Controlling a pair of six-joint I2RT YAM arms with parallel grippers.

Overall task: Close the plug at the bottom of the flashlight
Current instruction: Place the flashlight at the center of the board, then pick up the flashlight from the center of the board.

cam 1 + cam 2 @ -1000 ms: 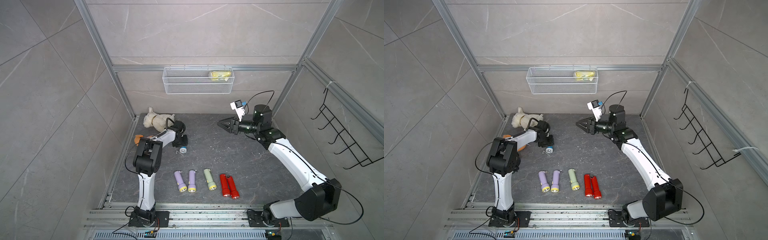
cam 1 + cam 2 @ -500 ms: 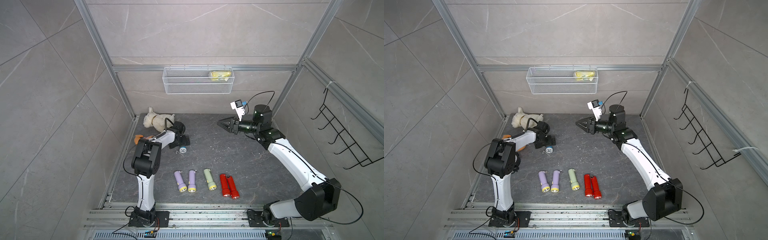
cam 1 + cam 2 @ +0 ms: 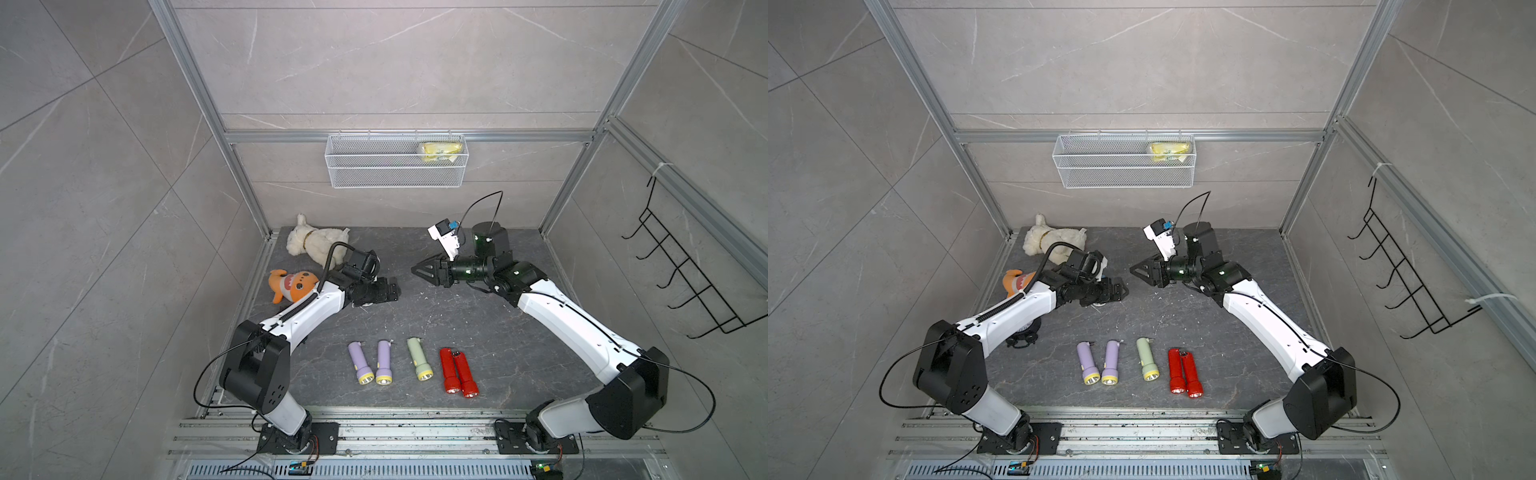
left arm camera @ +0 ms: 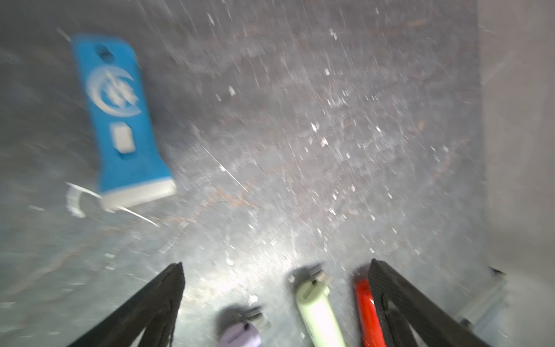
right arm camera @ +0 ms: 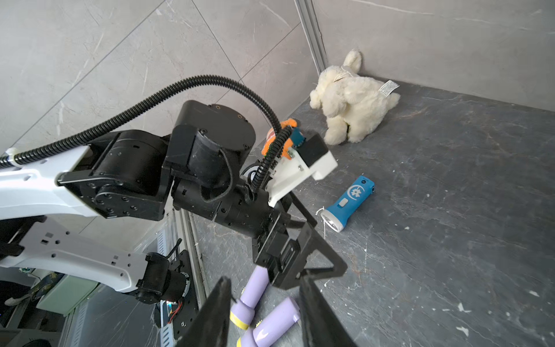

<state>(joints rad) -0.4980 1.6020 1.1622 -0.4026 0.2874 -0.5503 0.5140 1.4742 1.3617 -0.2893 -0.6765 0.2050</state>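
Observation:
A blue flashlight [image 4: 120, 120] with a white lens end lies flat on the dark floor, also seen in the right wrist view as the blue flashlight [image 5: 348, 204]. Whether its bottom plug is shut I cannot tell. In both top views my left gripper [image 3: 392, 291] hangs over it and hides most of it. My left gripper [image 4: 277, 263] is open wide and empty, a little way from the flashlight. My right gripper [image 3: 415, 270] hovers at the middle rear, pointing toward the left one. In its wrist view the right gripper [image 5: 264, 281] has its jaws apart with nothing between them.
Near the front edge lie two purple flashlights [image 3: 359, 361], a green one [image 3: 419, 358] and two red ones [image 3: 457, 372]. A white plush dog [image 3: 313, 241] and an orange plush [image 3: 291, 284] sit at the rear left. A wire basket [image 3: 395, 174] hangs on the back wall.
My left gripper has opened wide, let go of the blue flashlight, and shifted toward the middle, now covering it in the top views. The right arm has moved lower and toward the left gripper.

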